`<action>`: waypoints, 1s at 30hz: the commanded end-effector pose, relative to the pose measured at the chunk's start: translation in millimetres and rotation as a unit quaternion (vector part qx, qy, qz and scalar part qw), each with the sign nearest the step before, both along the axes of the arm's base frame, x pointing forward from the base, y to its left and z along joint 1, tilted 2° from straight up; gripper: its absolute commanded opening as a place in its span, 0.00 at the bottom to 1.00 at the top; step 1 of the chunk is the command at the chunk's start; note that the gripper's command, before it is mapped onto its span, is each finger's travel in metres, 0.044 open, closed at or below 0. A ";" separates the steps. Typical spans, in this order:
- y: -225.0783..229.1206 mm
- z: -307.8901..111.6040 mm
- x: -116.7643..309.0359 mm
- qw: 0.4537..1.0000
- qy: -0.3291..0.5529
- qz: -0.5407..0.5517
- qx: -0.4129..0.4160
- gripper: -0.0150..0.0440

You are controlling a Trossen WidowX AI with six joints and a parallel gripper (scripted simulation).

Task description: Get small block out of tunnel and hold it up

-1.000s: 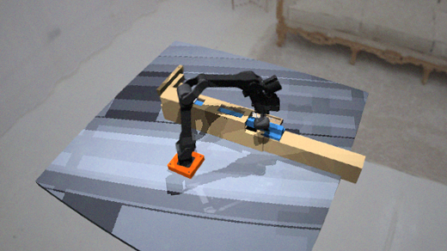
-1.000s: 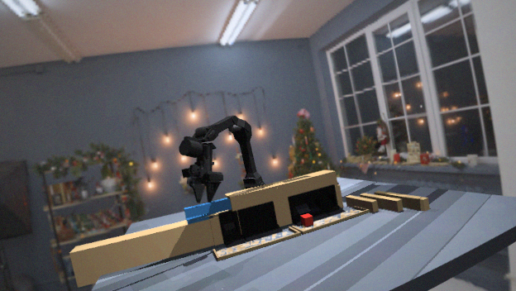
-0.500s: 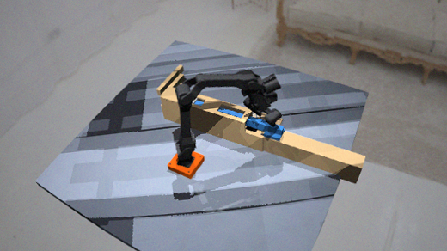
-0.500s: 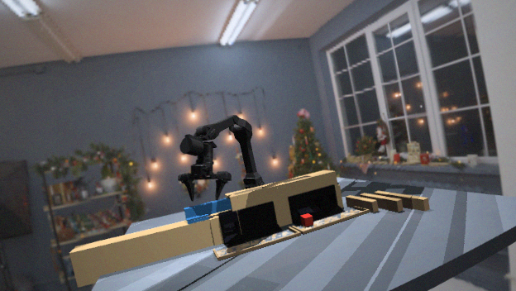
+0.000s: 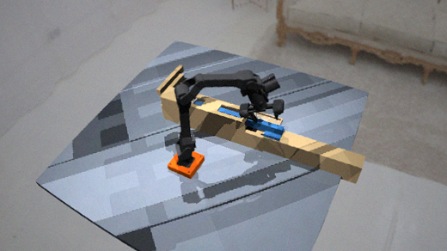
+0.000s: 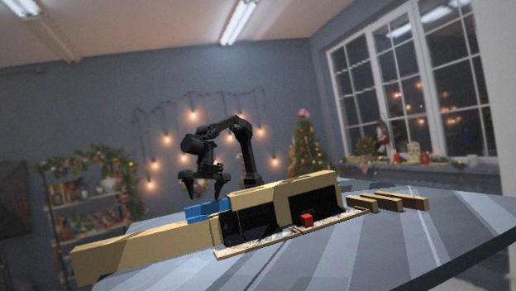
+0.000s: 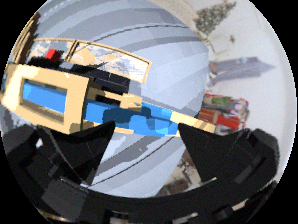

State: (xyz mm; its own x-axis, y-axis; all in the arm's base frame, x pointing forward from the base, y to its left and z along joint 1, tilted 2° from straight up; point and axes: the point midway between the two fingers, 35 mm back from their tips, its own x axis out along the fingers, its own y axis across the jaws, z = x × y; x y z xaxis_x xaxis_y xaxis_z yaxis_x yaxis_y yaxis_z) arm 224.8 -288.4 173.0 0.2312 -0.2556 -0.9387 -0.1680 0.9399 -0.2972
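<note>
My hand [image 5: 265, 117] [image 6: 203, 197] [image 7: 147, 125] is wide open with nothing in it, above the blue cage [image 5: 271, 128] [image 6: 207, 210] [image 7: 145, 117]; the red block [image 6: 307, 220] [image 7: 52, 55] sits well off to one side, by the tunnel's opening; one block, one cage, three rods [image 6: 402, 201]

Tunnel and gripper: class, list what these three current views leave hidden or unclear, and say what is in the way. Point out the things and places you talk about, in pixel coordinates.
- Top view: the red block [image 6: 307, 220] [image 7: 52, 54]; the tunnel [image 5: 225, 117] [image 6: 282, 207] [image 7: 75, 105] blocks it.
- Exterior view: the orange base plate [image 5: 196, 158]; the tunnel stands in front.
- Wrist view: the loose rods [image 6: 384, 202]; crowded at the left edge, too blurred to count.
</note>
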 end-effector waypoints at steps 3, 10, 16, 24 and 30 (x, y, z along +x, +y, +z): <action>11.5 -5.8 2.5 0.886 0.111 0.441 -0.087 1.00; 14.6 -7.3 3.5 0.799 0.143 0.573 -0.113 1.00; 14.7 -7.3 3.5 0.798 0.143 0.574 -0.114 1.00; 14.7 -7.3 3.5 0.798 0.143 0.574 -0.114 1.00; 14.7 -7.3 3.5 0.798 0.143 0.574 -0.114 1.00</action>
